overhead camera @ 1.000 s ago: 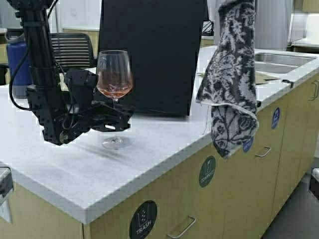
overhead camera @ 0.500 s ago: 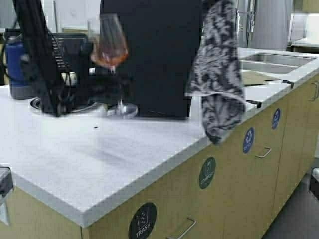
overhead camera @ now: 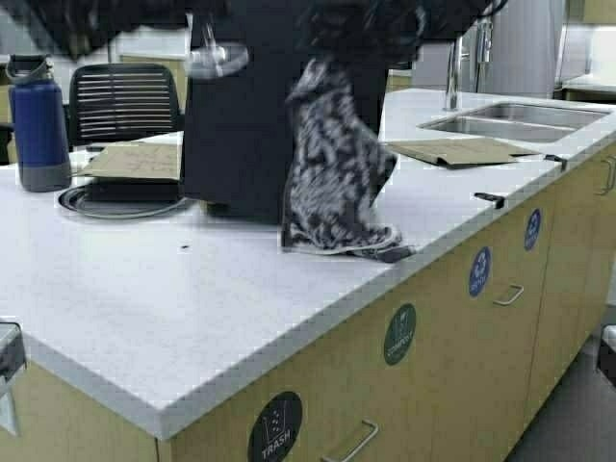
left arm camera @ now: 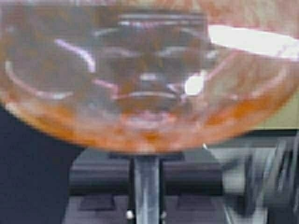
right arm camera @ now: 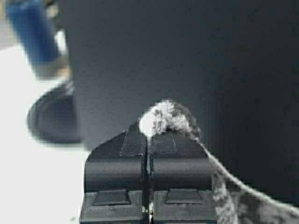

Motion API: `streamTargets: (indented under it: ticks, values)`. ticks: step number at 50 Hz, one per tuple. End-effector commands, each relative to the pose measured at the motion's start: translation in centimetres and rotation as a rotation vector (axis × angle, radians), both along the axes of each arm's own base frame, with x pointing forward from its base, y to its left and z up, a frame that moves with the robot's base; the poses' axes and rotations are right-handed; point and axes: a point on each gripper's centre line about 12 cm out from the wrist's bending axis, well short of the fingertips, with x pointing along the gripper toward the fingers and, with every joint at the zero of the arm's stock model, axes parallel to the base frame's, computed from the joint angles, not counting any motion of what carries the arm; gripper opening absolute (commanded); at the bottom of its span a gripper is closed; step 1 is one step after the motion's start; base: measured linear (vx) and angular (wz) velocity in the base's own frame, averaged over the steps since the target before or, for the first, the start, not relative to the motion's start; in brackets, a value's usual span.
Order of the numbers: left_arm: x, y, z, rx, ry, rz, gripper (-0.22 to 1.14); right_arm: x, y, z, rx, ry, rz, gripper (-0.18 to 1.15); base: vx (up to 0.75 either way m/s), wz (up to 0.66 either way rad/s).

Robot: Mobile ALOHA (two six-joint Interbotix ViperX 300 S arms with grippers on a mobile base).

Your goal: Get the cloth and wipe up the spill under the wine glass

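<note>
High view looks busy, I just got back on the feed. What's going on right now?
The left gripper is holding the wine glass by its stem, lifted high off the counter. The right gripper has its fingers pinched shut on a corner of the cloth, which hangs down so that its lower end bunches on the counter near the front edge, in front of the black box. No wiping stroke can be made out.

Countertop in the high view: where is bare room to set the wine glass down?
The countertop is bare along its near edge, from the cloth across toward the blue bottle. It is crowded farther back: a round tray with cardboard, and the black box.
</note>
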Motion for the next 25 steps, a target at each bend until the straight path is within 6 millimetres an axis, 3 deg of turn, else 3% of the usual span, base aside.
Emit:
streamTargets:
  ticks: [1,13,21,25]
  values:
    - [-1.5,0.8,4.8,0.001,-0.02,0.03,0.24,-0.8,2.5,-1.0,0.004,-0.005,0.054,0.06,0.0,0.0]
    - [-3.4,1.8,9.2,0.005,-0.039,0.065,0.24,-4.0,8.3,-6.5,-0.023,0.098,0.179,0.06,0.0,0.0]
    - [-4.4,2.3,11.0,-0.006,-0.058,0.082,0.25,-8.2,13.2,-9.1,-0.046,0.138,0.302,0.06,0.0,0.0]
    - [-4.7,2.5,11.6,-0.007,-0.066,0.088,0.24,-10.6,15.8,-9.4,-0.043,0.14,0.368,0.06,0.0,0.0]
